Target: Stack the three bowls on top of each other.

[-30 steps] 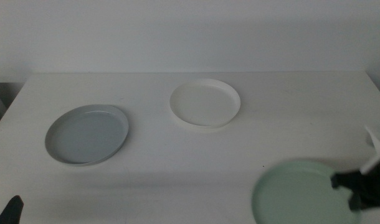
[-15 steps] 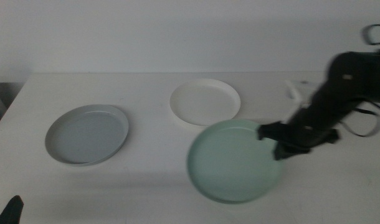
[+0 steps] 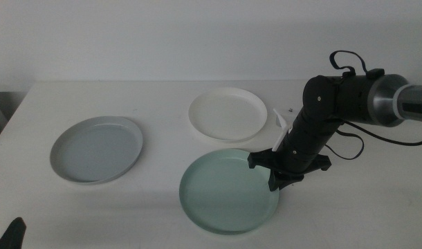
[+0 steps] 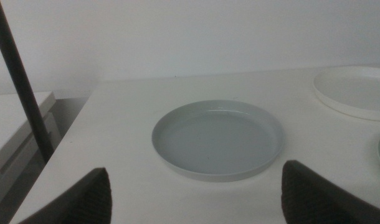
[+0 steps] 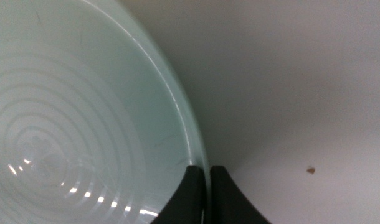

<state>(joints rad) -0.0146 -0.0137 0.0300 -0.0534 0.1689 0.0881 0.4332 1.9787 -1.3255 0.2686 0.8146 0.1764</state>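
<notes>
White surface held three separate bowls; our right gripper fingers pinched the mint-green shallow bowl's rim. Nothing stacked.

On the white worktop, the right end effector gripped the right rim of the mint green bowl. The white bowl sat just behind it, and the grey-blue bowl lay well apart at the left.
</notes>
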